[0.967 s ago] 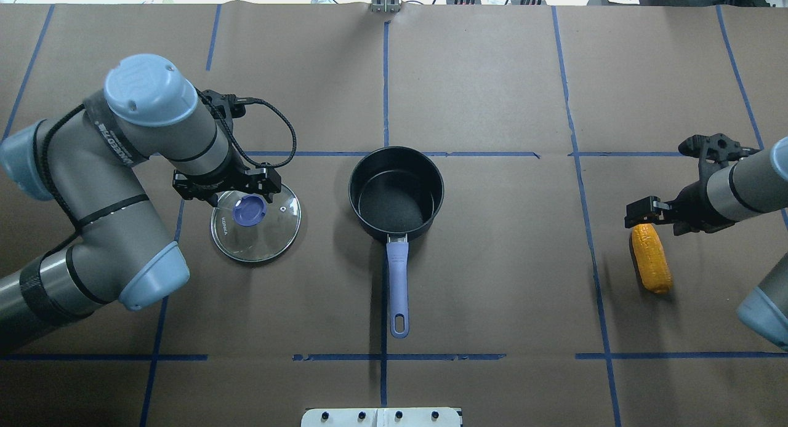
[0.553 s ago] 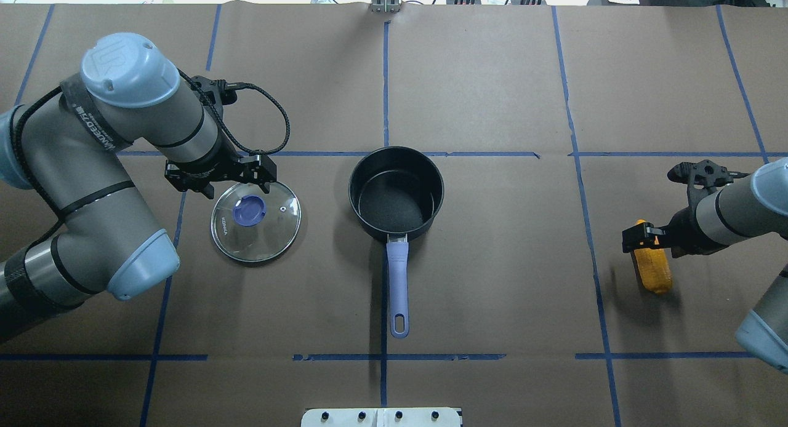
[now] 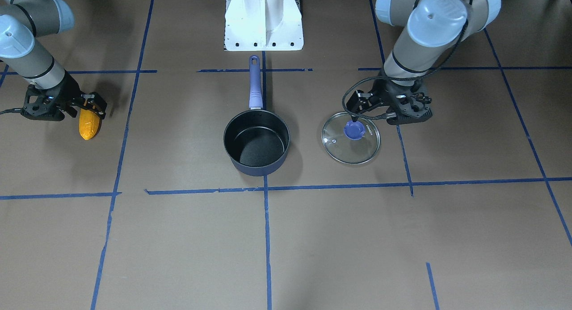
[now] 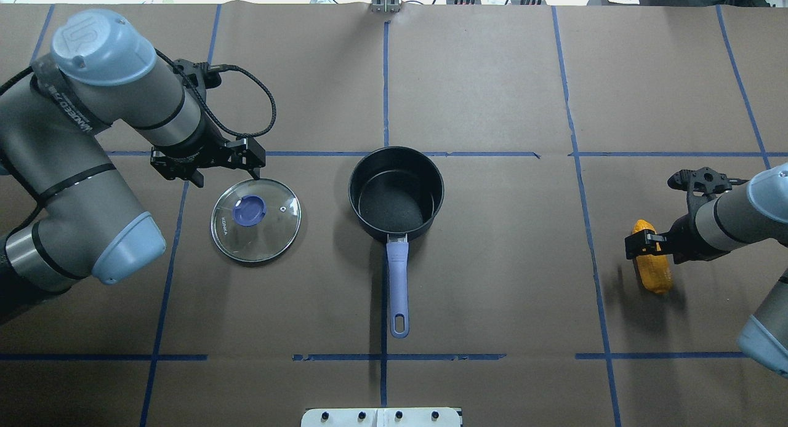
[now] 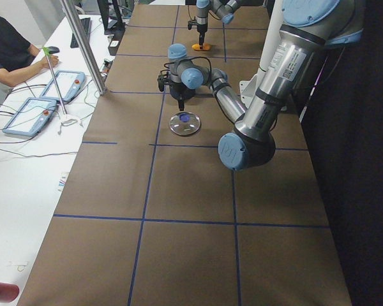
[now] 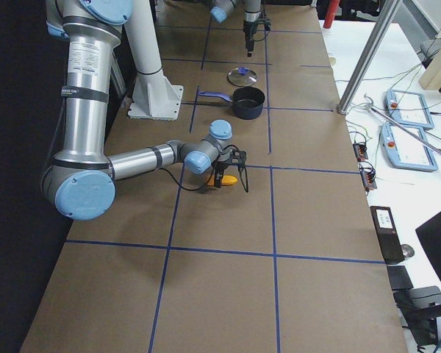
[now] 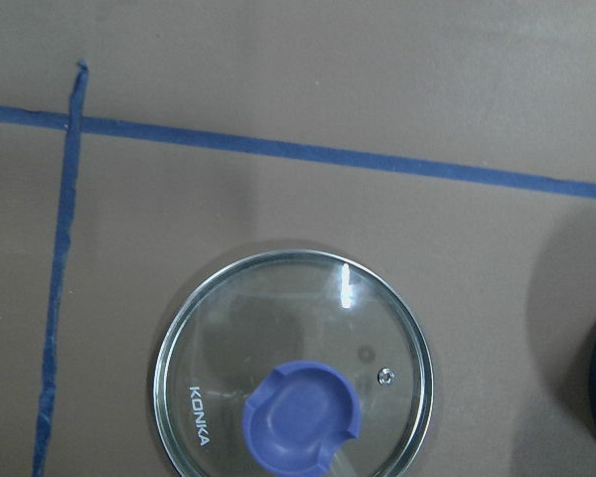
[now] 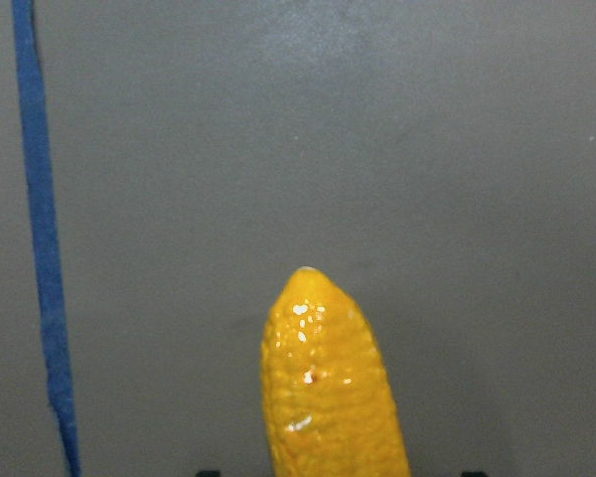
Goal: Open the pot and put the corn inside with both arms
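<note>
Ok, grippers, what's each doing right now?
Left gripper: open, empty, near the round glass lid.
Right gripper: open, straddling the yellow toy corn cob.

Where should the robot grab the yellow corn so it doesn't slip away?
Around its middle, from straight above. The yellow-orange ribbed toy corn cob lies flat on the brown paper table. It is long and rounded with tapering ends, so fingers closing across its narrow width at the thick middle should hold best. The black right gripper hovers over it, jaws open.
</note>
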